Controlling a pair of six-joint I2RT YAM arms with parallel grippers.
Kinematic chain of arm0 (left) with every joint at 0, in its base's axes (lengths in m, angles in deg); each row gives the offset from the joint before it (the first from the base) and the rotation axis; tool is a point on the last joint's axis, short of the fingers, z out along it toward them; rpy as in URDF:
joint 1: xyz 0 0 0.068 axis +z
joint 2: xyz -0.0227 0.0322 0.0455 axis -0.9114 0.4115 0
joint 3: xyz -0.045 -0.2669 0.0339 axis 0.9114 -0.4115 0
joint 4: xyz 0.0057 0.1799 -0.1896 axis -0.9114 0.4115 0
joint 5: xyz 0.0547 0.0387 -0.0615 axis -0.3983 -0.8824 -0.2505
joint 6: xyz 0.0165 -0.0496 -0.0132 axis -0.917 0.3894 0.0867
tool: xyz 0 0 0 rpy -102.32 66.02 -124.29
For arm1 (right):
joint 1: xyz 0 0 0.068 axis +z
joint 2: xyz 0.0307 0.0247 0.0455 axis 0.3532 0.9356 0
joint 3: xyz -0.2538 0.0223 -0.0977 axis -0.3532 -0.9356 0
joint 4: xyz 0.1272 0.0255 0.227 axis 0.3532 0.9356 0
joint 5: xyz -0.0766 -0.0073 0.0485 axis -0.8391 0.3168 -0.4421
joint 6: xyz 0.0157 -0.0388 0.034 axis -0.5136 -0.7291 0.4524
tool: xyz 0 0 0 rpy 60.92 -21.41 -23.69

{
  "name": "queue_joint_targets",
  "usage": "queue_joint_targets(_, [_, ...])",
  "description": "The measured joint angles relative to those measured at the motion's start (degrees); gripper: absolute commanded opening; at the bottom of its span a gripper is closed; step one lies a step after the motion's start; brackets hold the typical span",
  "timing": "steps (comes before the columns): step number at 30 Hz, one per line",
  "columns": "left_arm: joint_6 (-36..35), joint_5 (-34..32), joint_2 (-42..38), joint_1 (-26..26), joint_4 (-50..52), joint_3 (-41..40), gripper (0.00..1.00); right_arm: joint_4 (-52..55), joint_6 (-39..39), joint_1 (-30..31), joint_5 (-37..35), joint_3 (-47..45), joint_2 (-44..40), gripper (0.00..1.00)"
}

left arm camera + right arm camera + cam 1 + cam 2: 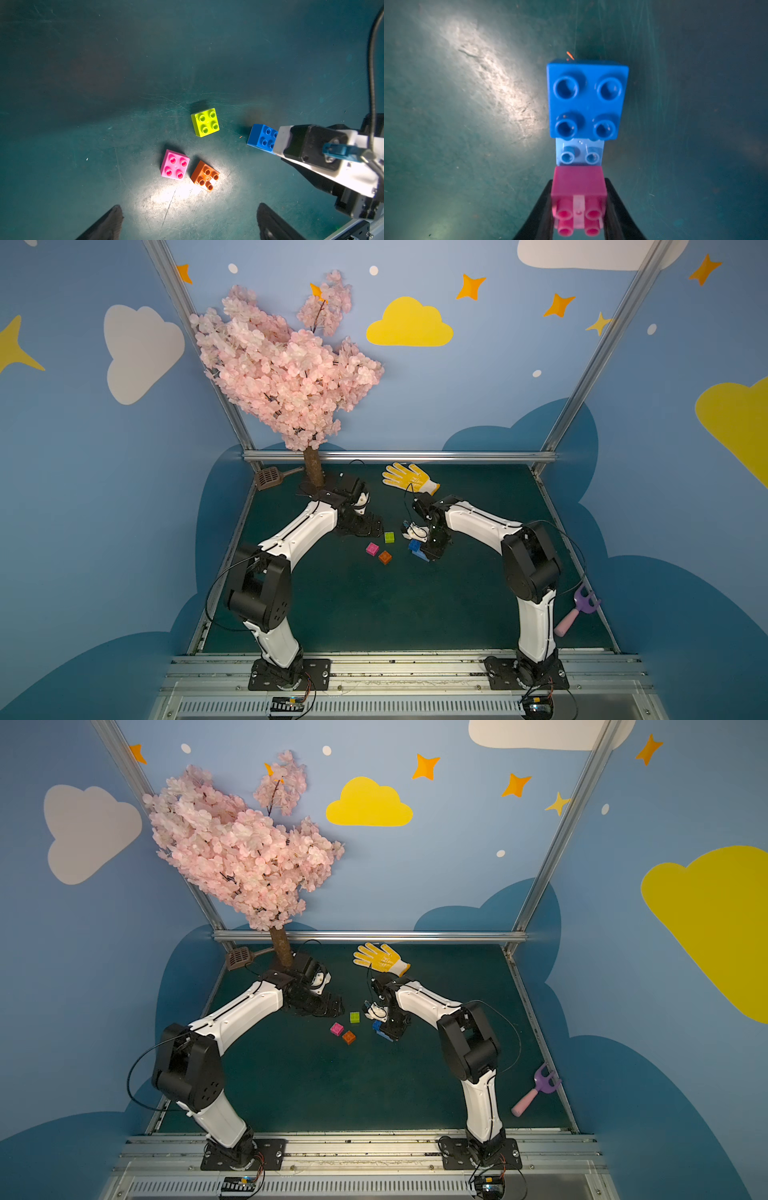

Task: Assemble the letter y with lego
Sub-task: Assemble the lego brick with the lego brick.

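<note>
Closure of the right gripper [578, 207] is on a small magenta-pink studded plastic brick [578, 181], with one black finger pressed to each of its sides. That brick sits at the near end of a longer light-blue studded plastic brick [579, 152], and a square dark-blue studded plastic brick [586, 99] caps the far end. The three make a short bar whose long axis runs straight out from the fingertips, away from the right wrist. Its dark-blue end appears to rest on the dark green table mat [83, 72]. Whether the magenta-pink brick is pressed fully home cannot be told.

The left gripper [189, 207] hangs with its two black fingers wide apart, holding nothing. Ahead of those fingers three loose square bricks lie studs-up on the mat. They are a lime-green studded plastic brick [205, 122], a second pink studded plastic brick [175, 164] and an orange studded plastic brick [205, 175]. The pink and orange lie just beside each other, and the green sits a little apart, nearest the dark-blue end.

Of the letter y [414, 546] only this bar seems built so far, likely as the stem. The loose bricks lie between the two grippers, and the left one is nearer and free. The coming move probably turns on carrying a loose brick from the left fingers' side across the gap to the bar's dark-blue end.
</note>
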Motion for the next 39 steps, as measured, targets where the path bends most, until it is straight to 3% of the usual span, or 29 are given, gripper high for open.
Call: queue_joint_targets(39, [0.0, 0.0, 0.0, 0.1, 0.1, 0.0, 1.0, 0.8, 3.9, 2.2, -5.3, 0.6, 1.0, 0.06])
